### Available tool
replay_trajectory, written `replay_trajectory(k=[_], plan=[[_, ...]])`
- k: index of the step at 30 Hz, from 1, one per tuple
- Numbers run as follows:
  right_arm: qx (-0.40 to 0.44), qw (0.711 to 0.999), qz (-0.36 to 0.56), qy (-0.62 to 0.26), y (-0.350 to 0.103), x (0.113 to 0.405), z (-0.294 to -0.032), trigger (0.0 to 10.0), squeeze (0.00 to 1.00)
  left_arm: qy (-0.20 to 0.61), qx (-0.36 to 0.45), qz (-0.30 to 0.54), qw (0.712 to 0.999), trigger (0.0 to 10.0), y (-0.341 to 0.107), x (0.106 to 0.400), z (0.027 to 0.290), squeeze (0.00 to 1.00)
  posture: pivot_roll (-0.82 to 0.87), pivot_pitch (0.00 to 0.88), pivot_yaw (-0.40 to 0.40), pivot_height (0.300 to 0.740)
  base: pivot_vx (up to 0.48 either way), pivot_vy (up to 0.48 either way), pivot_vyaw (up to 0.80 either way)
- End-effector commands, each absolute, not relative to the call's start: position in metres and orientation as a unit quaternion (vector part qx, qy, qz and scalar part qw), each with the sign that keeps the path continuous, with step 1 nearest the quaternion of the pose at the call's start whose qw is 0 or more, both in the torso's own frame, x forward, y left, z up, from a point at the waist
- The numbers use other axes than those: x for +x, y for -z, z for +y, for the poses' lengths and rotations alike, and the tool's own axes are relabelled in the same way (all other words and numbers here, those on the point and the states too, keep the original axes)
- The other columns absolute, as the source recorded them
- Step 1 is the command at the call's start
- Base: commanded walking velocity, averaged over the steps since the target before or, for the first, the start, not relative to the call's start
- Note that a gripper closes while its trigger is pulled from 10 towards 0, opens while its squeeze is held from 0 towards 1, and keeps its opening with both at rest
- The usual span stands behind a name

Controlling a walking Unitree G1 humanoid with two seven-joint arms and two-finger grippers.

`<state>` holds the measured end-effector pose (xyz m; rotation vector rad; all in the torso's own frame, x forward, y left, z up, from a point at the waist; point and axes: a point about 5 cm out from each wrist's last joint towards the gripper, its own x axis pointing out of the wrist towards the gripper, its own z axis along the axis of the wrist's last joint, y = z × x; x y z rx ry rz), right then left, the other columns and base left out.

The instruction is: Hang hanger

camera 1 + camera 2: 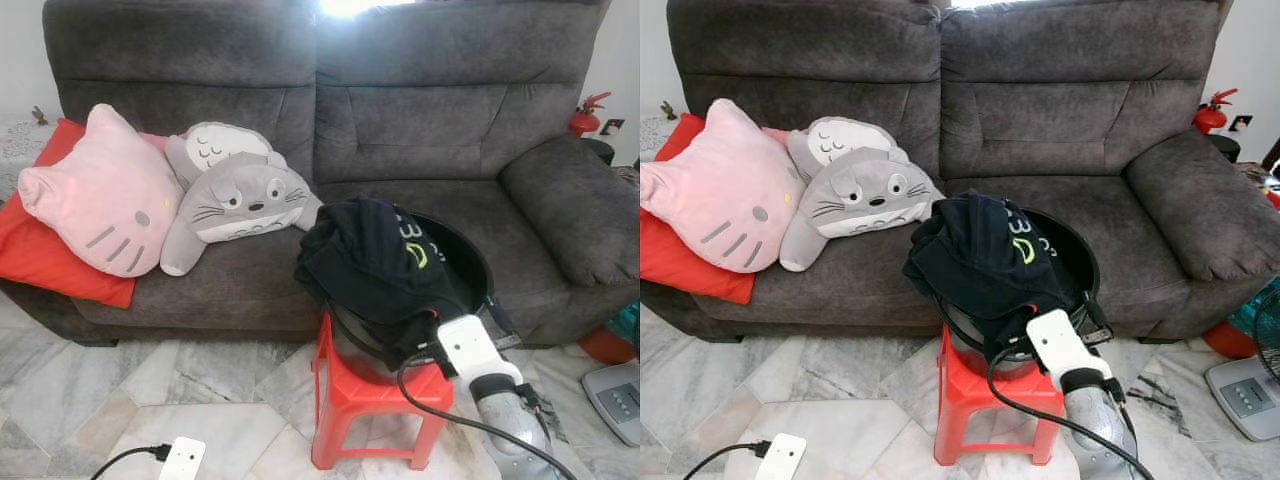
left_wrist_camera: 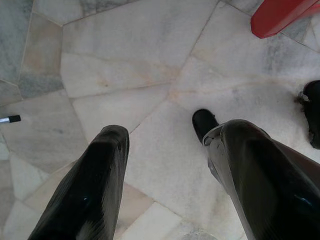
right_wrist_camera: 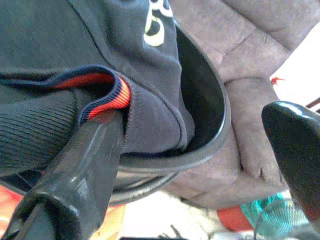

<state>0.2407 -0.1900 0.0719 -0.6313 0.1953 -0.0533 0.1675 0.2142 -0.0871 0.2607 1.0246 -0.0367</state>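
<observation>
Barely begun: no hanger visible. Right gripper, fingers spread, 1 finger under dark garment's collar at black basket's rim on red stool. Left gripper released, idle.

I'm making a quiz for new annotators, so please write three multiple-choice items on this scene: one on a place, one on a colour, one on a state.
1. Where does the black basket stand?
A. on the sofa seat
B. on the red stool
C. on the bare floor

2. What colour is the garment draped over the basket?
A. dark navy
B. white
C. yellow

3. How is the right tool set?
A. shut with nothing in it
B. shut on a cushion
C. open, one finger under the garment's collar

Answers:
1. B, the basket rests on the stool in front of the sofa.
2. A, the cloth is dark navy with pale lettering.
3. C, the wrist view shows its fingers wide apart, one tucked beneath the red-lined collar.
</observation>
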Motion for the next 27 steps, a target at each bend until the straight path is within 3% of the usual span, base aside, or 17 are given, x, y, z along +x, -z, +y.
replay_trajectory(k=[1,27], plan=[[-0.309,0.944,0.111,0.043,-0.068,0.24,-0.196,10.0,0.0,0.021,0.128,0.494,0.86,10.0,0.088,0.165,0.214,0.0,-0.17,0.0,-0.004,0.727,0.0,0.0,0.0],[-0.29,0.947,0.106,0.092,-0.065,0.259,-0.199,10.0,0.0,0.022,0.132,0.492,0.86,10.0,0.088,0.165,0.214,0.0,-0.17,0.0,0.006,0.727,0.0,0.0,0.0]])
